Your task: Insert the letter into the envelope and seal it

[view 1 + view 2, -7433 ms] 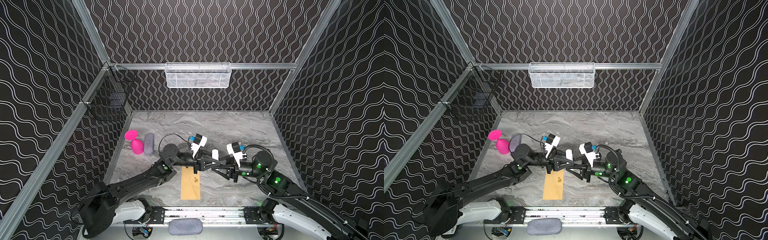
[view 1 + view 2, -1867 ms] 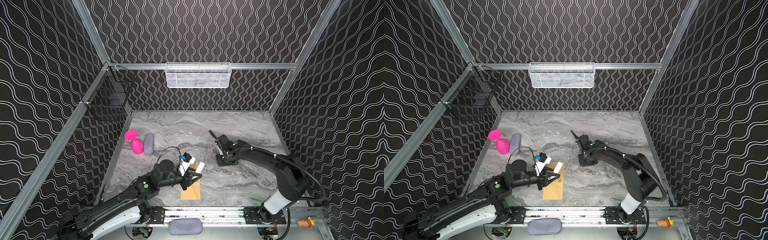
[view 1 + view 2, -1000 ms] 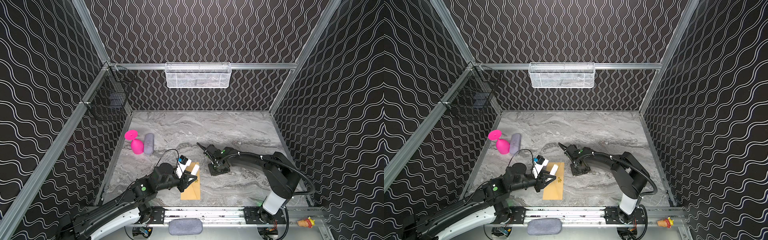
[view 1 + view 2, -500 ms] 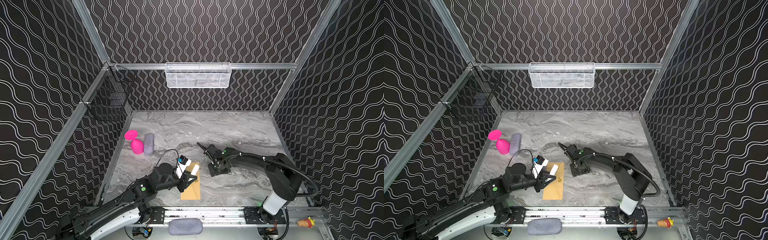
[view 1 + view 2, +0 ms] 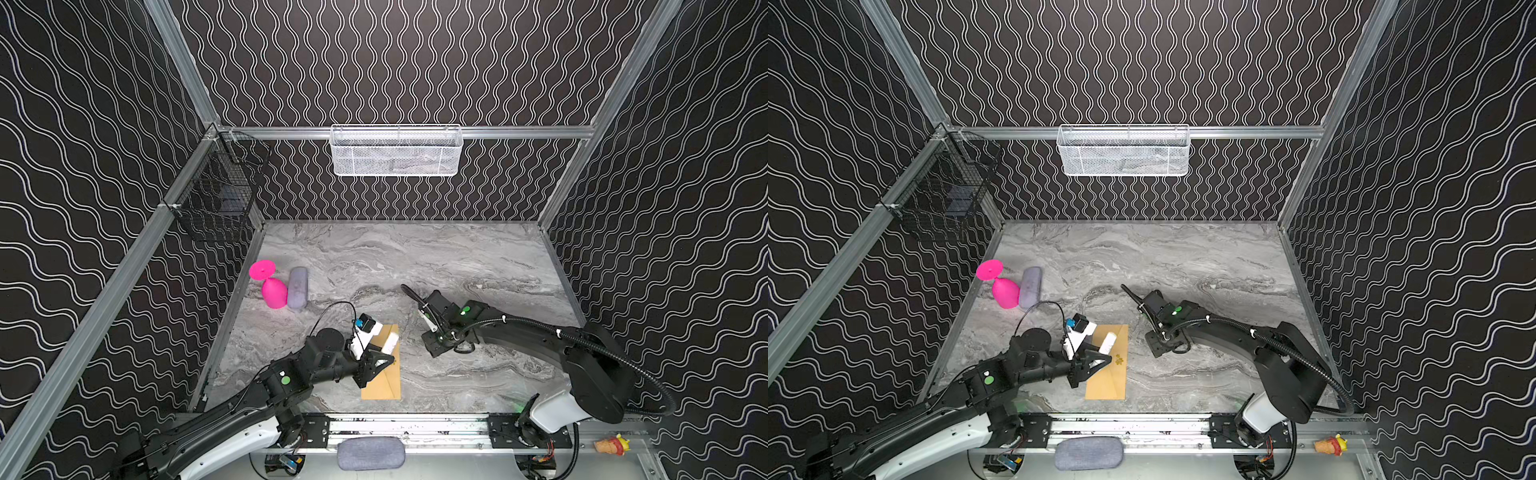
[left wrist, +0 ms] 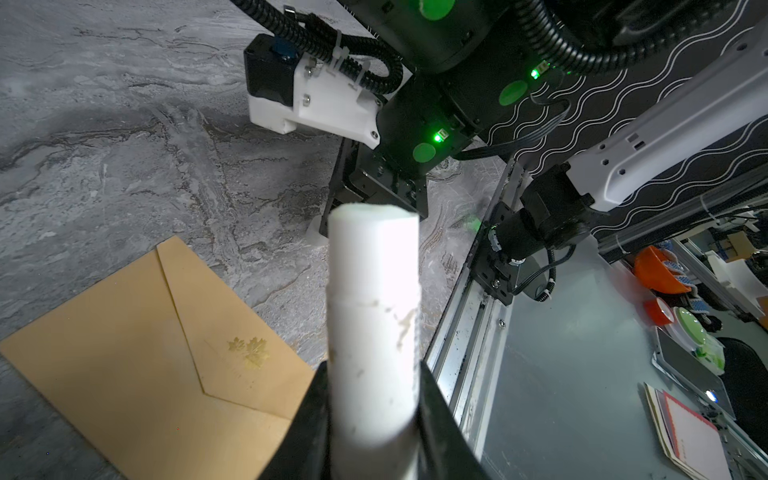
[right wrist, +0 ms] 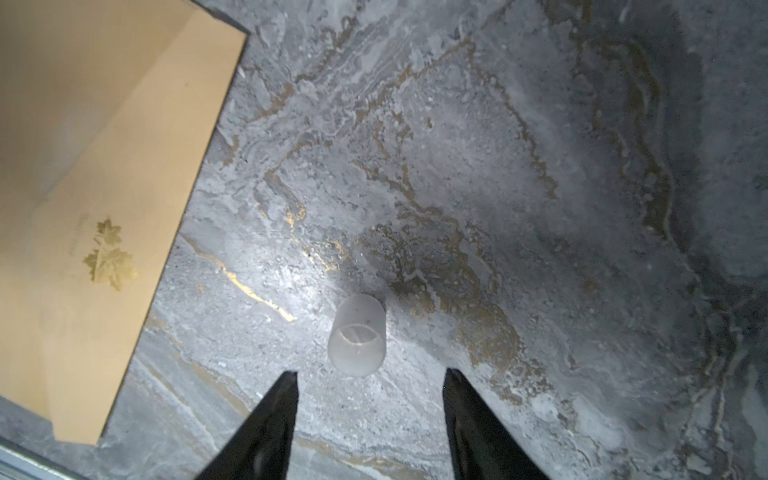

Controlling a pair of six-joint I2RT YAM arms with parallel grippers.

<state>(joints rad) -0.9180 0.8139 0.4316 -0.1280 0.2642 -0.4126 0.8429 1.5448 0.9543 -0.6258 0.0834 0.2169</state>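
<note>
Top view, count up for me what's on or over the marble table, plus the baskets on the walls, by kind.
Wall baskets: 2, white mesh basket and black wire basket
Envelope: 1
Glue stick: 1
Clear cap: 1
Pink goblet: 1
Grey case: 1
Total: 7

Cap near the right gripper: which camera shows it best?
Right wrist view: the translucent cap sits in plain sight on the marble table, just ahead of the open right gripper. In both top views and the left wrist view, the right arm blocks it.
</note>
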